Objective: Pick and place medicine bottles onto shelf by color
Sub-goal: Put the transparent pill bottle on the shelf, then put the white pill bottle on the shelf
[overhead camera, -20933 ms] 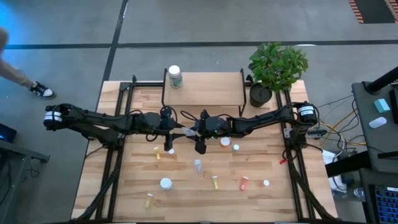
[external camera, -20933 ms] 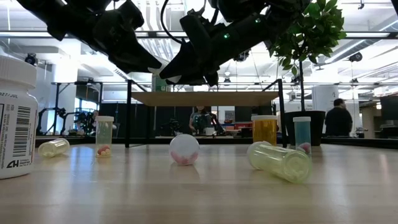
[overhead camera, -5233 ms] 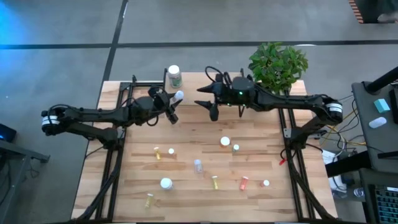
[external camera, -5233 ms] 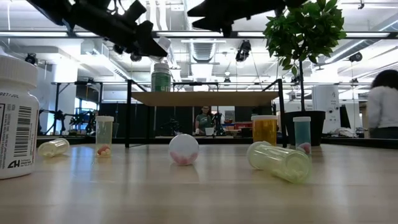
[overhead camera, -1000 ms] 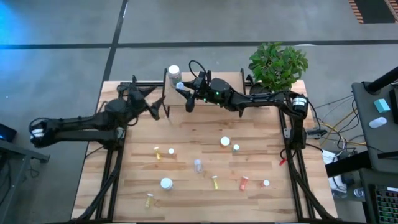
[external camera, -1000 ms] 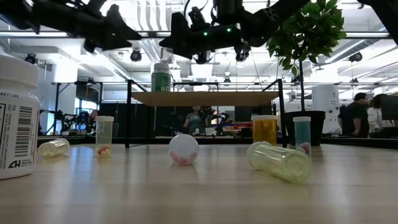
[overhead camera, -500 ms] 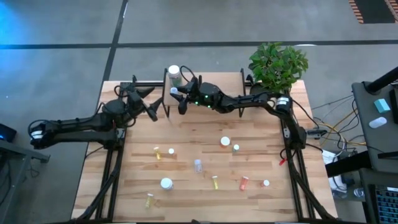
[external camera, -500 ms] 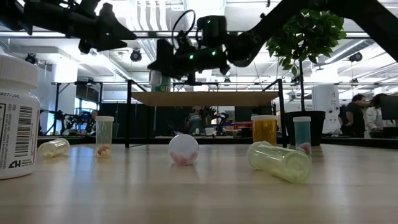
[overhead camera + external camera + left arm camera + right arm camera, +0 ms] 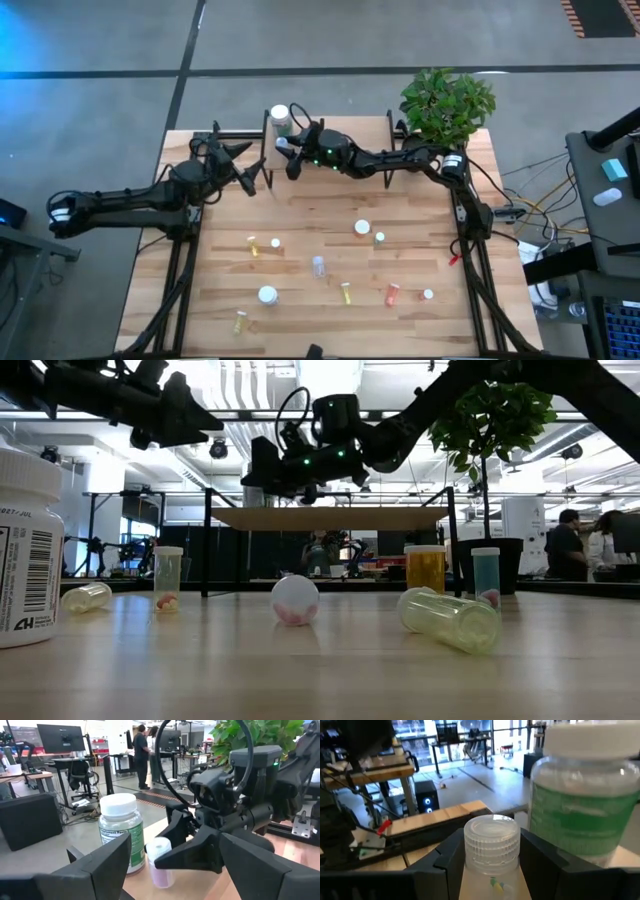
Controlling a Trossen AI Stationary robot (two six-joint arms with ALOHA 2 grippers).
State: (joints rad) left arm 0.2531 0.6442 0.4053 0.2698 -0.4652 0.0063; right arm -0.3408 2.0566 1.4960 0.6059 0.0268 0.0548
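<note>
A: Right claw (image 9: 284, 150)?
B: Over the left end of the shelf (image 9: 345, 130), fingers partly apart, closed around a small clear vial (image 9: 491, 850) with a ribbed white cap. In the left wrist view the vial's base looks down on the shelf board, just beside the green-label bottle (image 9: 121, 831), near the shelf's left edge. Can't tell if the two bottles touch.

A: Left claw (image 9: 262, 178)?
B: Spread wide, nothing in it, hanging off the shelf's left front corner, above the bench (image 9: 430, 250).

A: Open room?
B: The rest of the shelf top, from the two bottles across to the right end, is bare. Potted plant (image 9: 445, 105) stands at the bench's back right corner, next to the shelf's right end. Loose bottles are on the front half of the bench: white-capped ones (image 9: 362, 227) mid-right, a yellow one (image 9: 253, 247) left, a white cap (image 9: 267, 295) near front left, an orange one (image 9: 392, 294) front right. The strip between the shelf and those is free.

A: Any writing?
B: Low view, big white bottle (image 9: 28, 550) at the left edge has a barcode, "2027/JUL" and an "AH" mark. The green label's text is too small to read.

A: Background?
B: People (image 9: 572, 550) standing far back in the room.
</note>
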